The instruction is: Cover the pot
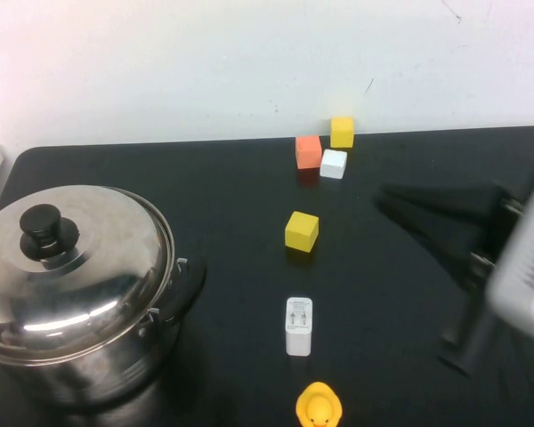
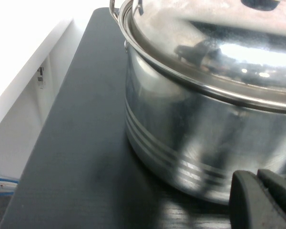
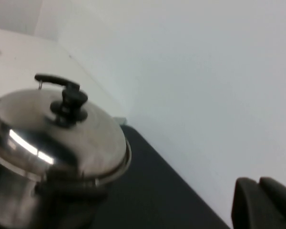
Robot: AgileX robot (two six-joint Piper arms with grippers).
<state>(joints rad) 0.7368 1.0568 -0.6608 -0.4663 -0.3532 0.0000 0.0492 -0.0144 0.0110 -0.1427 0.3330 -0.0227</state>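
Though judged as good as finished, leaves little to do beyond checking the pot point(image 1: 80, 356) at the near left corner of the surface point(image 1: 231, 222). Shows a domed lid point(image 1: 98, 267) seated on its rim, black knob point(image 1: 43, 233) up, apparently level all round, likely because set down centred. Cannot tell what lies inside the pot, with the lid hiding everything. Shows one black side handle point(image 1: 182, 285) pointing toward the middle.

Finds the left tool point(image 2: 264, 200) raised beside the pot wall, near but not touching, tips together and holding nothing; probably parked close for a quick nudge to the lid. Finds the right tool point(image 1: 390, 203) over the right side, well apart from the pot, tapering to a closed point and also holding nothing.

Leaves the clutter alone, none of it near the pot: an orange block point(image 1: 309, 151), a white block point(image 1: 334, 164) and a yellow block point(image 1: 342, 132) clustered at the back, another yellow cube point(image 1: 302, 231) mid-surface, then a white charger point(image 1: 298, 326) and a rubber duck point(image 1: 319, 407) nearer the front.
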